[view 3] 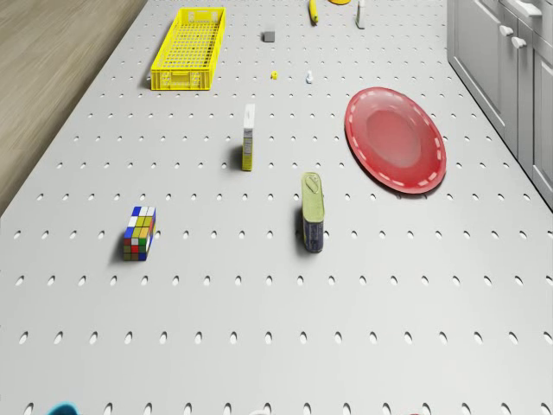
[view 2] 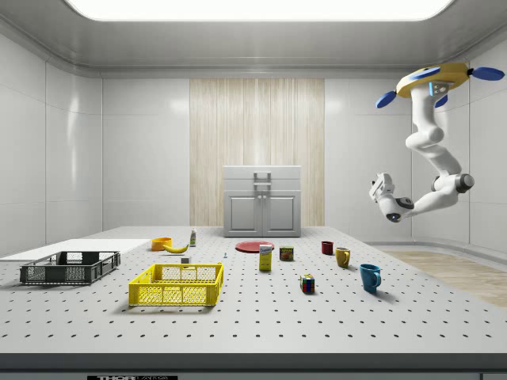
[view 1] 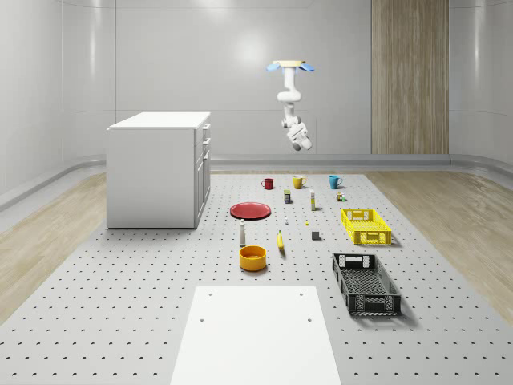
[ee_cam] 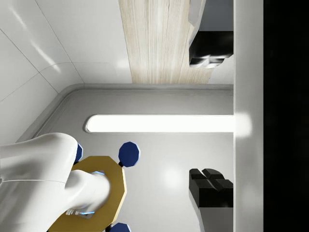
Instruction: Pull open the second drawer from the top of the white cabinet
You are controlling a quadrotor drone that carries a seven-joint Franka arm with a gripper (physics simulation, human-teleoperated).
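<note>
- Pale panelled walls and a strip of wood cladding enclose the perforated grey table [view 1: 120,305] where I am running the rig from afar.
- My drone [view 1: 290,66] hovers high near the far end of the table, above the row of mugs — a red mug [view 1: 268,184], a yellow mug [view 1: 298,182] and a blue mug [view 1: 334,181].
- Its arm [view 2: 432,150] hangs down and curls back up, so the tool [view 2: 379,190] sits in mid-air, well apart from everything on the table.
- From the wrist view I see two dark fingers [ee_cam: 211,180] with a wide gap between them, holding nothing; that camera looks up at the ceiling light and the drone's own body.
- The white cabinet [view 1: 159,168] stands on the table at the whole-scene view's left, its drawers stacked on the face turned toward the objects; the second drawer [view 1: 206,143] sits flush, shut.
- Just beside the cabinet lies a red plate [view 3: 396,138], and near it an upright can [view 3: 314,212] and a Rubik's cube [view 3: 139,232].
- Farther along sit a yellow crate [view 1: 366,225], a black crate [view 1: 365,283], an orange bowl [view 1: 252,257] and a banana [view 1: 280,241].
</note>
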